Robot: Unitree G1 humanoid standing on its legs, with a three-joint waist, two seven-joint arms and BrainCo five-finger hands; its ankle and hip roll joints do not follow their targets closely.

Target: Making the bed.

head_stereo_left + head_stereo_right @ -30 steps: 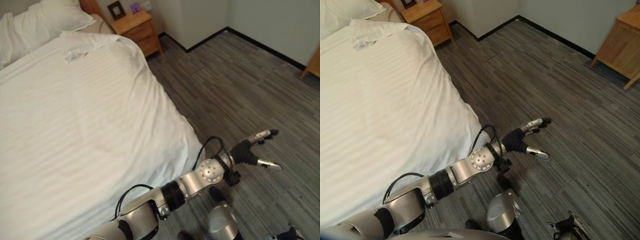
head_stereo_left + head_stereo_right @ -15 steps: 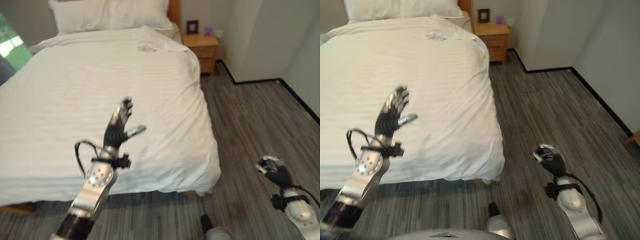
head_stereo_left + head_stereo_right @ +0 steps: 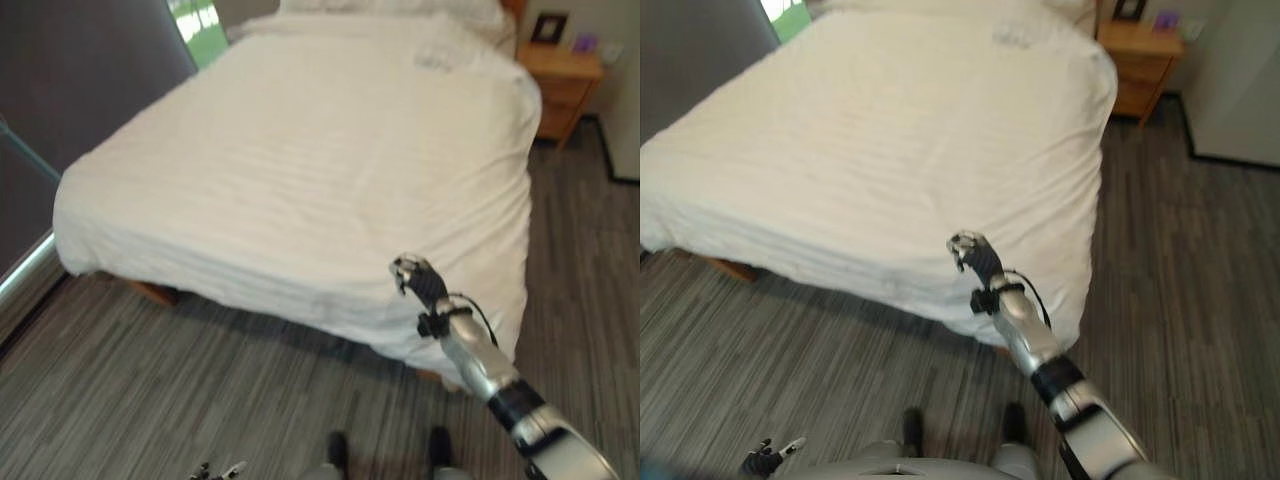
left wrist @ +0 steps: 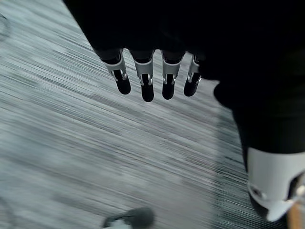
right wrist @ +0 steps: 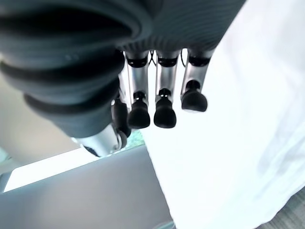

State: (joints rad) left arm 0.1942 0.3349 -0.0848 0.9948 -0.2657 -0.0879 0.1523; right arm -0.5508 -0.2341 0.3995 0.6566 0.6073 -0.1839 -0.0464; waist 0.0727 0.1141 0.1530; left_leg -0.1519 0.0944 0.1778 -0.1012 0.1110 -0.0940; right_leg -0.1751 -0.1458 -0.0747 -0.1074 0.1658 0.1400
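The bed is covered by a smooth white duvet that hangs over its foot and sides. A small rumpled fold lies near the pillows at the head. My right hand is raised in front of the duvet's near right corner, apart from the cloth. Its fingers are curled closed and hold nothing. My left hand hangs low over the floor at the bottom of the right eye view. Its fingers are straight and empty.
A wooden nightstand with a small picture frame stands right of the bed's head. A dark wall or curtain runs along the bed's left side. Grey striped floor lies in front of the bed's foot.
The whole view has swung left, so the camera moved. My right hand has risen in front of the bed's near corner. My left hand has dropped from over the duvet to low by the floor.
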